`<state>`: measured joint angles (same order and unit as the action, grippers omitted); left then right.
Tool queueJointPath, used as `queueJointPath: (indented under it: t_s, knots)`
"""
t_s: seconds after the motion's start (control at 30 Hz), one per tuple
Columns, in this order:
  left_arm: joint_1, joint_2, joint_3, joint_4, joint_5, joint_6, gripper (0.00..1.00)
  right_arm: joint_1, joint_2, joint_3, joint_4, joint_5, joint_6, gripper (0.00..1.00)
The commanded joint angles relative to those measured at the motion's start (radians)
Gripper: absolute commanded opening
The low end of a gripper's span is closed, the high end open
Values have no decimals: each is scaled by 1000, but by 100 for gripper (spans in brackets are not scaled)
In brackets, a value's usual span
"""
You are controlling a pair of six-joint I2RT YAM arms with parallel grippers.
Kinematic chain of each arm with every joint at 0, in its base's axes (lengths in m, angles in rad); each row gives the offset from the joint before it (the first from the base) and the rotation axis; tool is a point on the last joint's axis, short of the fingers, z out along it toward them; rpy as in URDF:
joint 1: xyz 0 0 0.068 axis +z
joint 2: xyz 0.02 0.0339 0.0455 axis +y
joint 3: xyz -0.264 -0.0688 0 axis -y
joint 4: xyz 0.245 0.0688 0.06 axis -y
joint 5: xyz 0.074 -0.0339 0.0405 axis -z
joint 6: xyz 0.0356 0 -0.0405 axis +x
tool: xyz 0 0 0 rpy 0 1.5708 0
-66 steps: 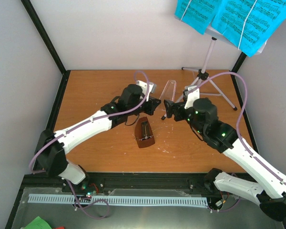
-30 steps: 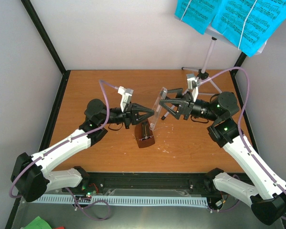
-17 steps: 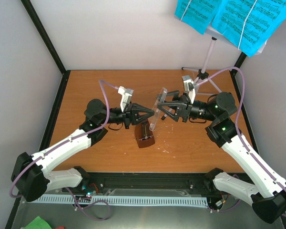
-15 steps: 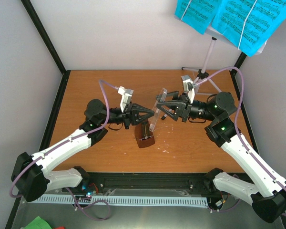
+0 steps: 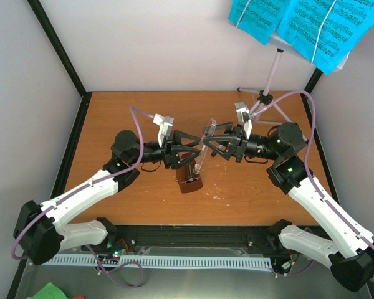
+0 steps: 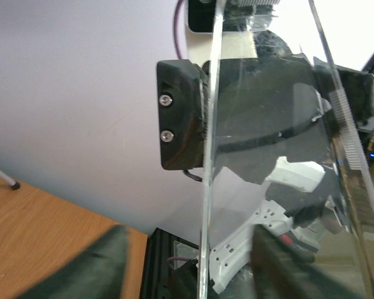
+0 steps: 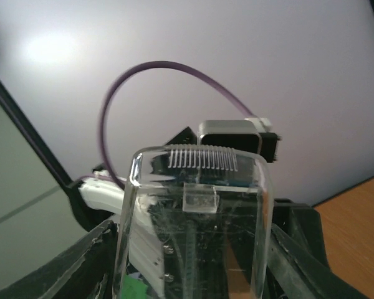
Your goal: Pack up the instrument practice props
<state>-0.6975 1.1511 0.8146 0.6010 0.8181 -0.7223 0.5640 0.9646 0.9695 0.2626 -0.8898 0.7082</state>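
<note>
Right pincer (image 5: 207, 144) is in from the right and it has the clear cover (image 5: 199, 164). In its wrist view the dark fingers (image 7: 293, 249) sit tight against both side walls of the cover, ribbed end pointing away, so that is a clamp. Left pincer (image 5: 197, 148) comes in from the other side, nose to nose with it, and its jaws stand apart. The left wrist view shows its two blurred fingers (image 6: 87, 271) wide of each other, with one thin edge of the cover running up between them. From above, the cover hangs tilted in the air, upper end leaning toward the back of the worktop (image 5: 124, 118), lower end just over the metronome (image 5: 188, 179); whether it touches the body, I cannot tell. The dark red-brown metronome stands on the worktop near the middle, just below where the two pincers meet. Over in the back right corner, the music stand (image 5: 271, 71) is up on its tripod legs, well apart from the metronome, and the cyan sheet-music pages (image 5: 311, 25) are spread across its desk at the top of the view.
</note>
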Motion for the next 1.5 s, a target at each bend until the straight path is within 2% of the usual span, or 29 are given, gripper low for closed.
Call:
queueJointPath:
  t_s: [0.0,0.17,0.33,0.47,0.6,0.8,0.9,0.97,1.27,1.47]
  knots:
    - [3,-83,-43,-153,-165,155,76,8,-41,-7,-166,71,-166,43]
    - [3,-216,-189,-319,-393,330,77,7,-36,-46,-379,173,-336,43]
    - [0,-313,-377,-352,-482,380,74,8,-29,-144,-418,263,-391,43]
    - [-36,-257,-482,-337,-568,393,72,8,-8,-226,-411,350,-410,43]
    - [-112,-144,-482,-329,-683,408,70,8,3,-301,-341,388,-384,42]
    - [-125,-46,-485,-238,-671,429,68,8,25,-412,-260,477,-359,42]
    - [-128,7,-491,-201,-645,452,61,8,36,-445,-223,490,-346,42]
    - [-130,35,-495,-182,-651,465,60,8,35,-458,-202,496,-337,42]
    - [-137,122,-491,-116,-615,494,65,8,21,-458,-203,547,-340,44]
    - [-137,160,-492,-99,-714,482,66,8,3,-470,-200,582,-325,44]
